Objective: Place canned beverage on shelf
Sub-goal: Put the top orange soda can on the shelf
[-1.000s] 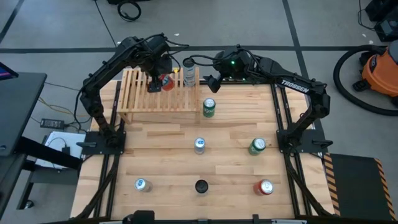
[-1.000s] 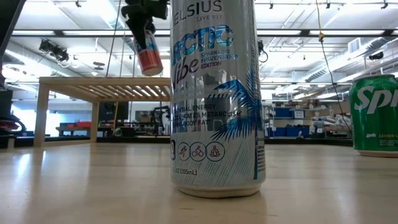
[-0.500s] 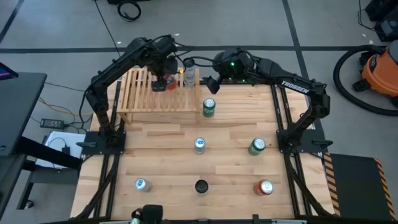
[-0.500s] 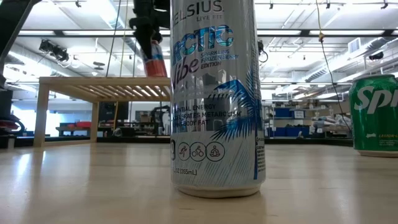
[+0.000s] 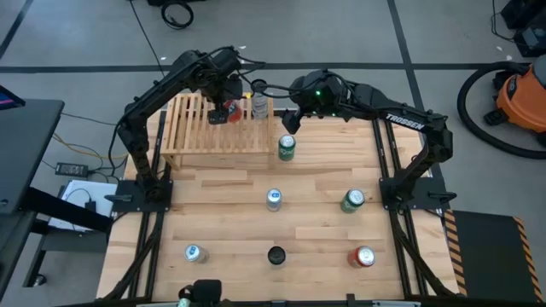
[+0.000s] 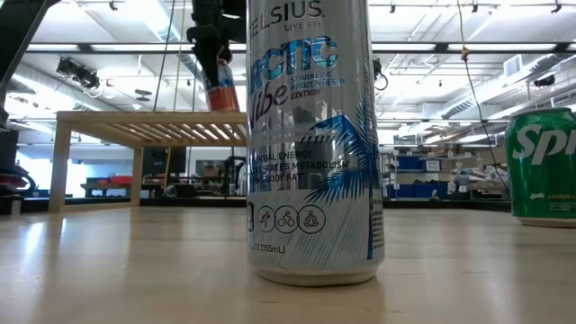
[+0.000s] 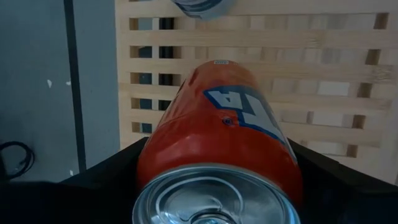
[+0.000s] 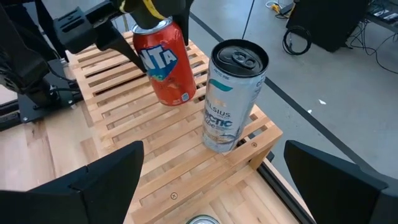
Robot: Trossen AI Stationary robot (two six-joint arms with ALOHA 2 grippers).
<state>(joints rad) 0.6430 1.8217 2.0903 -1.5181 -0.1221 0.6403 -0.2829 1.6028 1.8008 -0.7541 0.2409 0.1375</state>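
**Orange can held tilted over the shelf, not yet set down**

The left pincer (image 5: 223, 107) is pinching an orange can (image 5: 220, 113) by its upper body and holds it at a slant above the slats of the shelf (image 5: 192, 136), near the far edge. In the right wrist view the can's (image 8: 165, 61) base appears close to the slats, but contact cannot be confirmed. The tilt suggests the can must be brought upright before release, so that it stands flat across the bars.

A tall silver can (image 8: 230, 96) already stands upright on the shelf's far corner, just beside the orange one; the placement appears intended to start a row next to it.

The right pincer (image 5: 290, 115) is spread wide and empty, hanging just past the shelf's end (apparently waiting). A green can (image 5: 287, 147) stands on the table (image 5: 222, 205) near it.

Legible writing:
- Orange can: "NTA" in white on blue.
- Silver can on shelf: "ELSIUS".
- Near can (image 6: 310, 135) in the low view: "ELSIUS", "LIVE FIT", "ARCTIC VIBE".
- Green can (image 6: 541, 162) at the edge: "Spr"
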